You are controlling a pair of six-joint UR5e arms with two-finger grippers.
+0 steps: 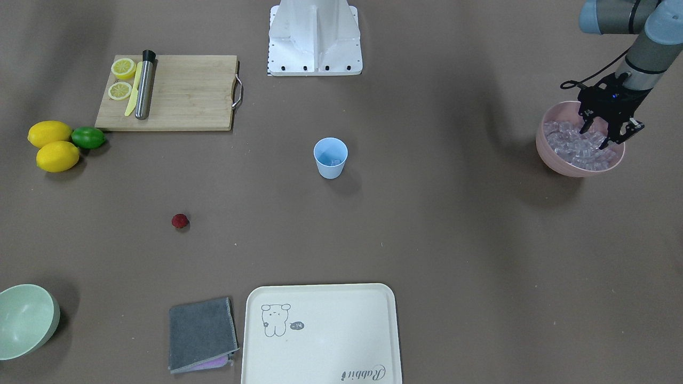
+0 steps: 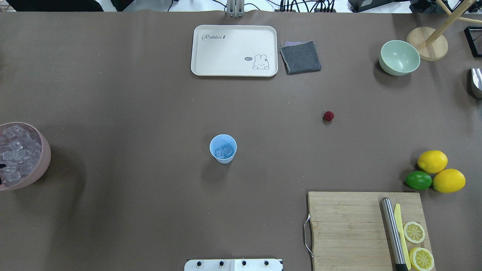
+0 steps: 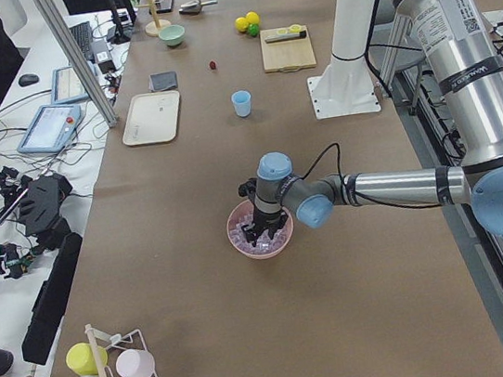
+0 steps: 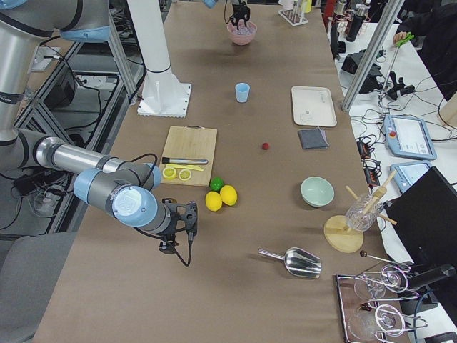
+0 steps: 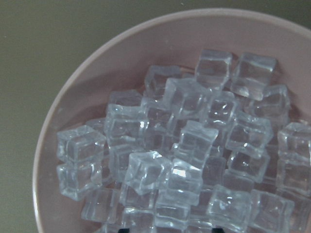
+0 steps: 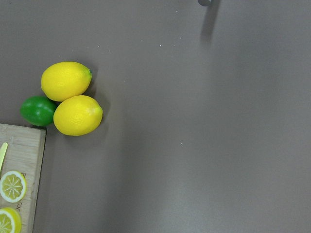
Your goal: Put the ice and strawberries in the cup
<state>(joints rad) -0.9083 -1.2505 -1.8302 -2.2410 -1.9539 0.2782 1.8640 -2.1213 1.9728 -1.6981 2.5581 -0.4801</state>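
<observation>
The light-blue cup (image 1: 330, 157) stands near the table's middle with two ice cubes in it, seen from overhead (image 2: 223, 148). The dark-red strawberry (image 1: 180, 221) lies alone on the table (image 2: 328, 116). The pink bowl (image 1: 555, 160) holds several clear ice cubes (image 1: 573, 146), which fill the left wrist view (image 5: 184, 145). My left gripper (image 1: 602, 133) is open, fingertips down just over the ice in the bowl. My right gripper (image 4: 178, 229) hovers low near the lemons, far from the cup; it is open.
A wooden cutting board (image 1: 187, 93) carries lemon halves, a yellow knife and a steel muddler. Two lemons and a lime (image 1: 88, 137) lie beside it. A cream tray (image 1: 320, 333), a grey cloth (image 1: 201, 333) and a pale-green bowl (image 1: 24, 320) line the far edge.
</observation>
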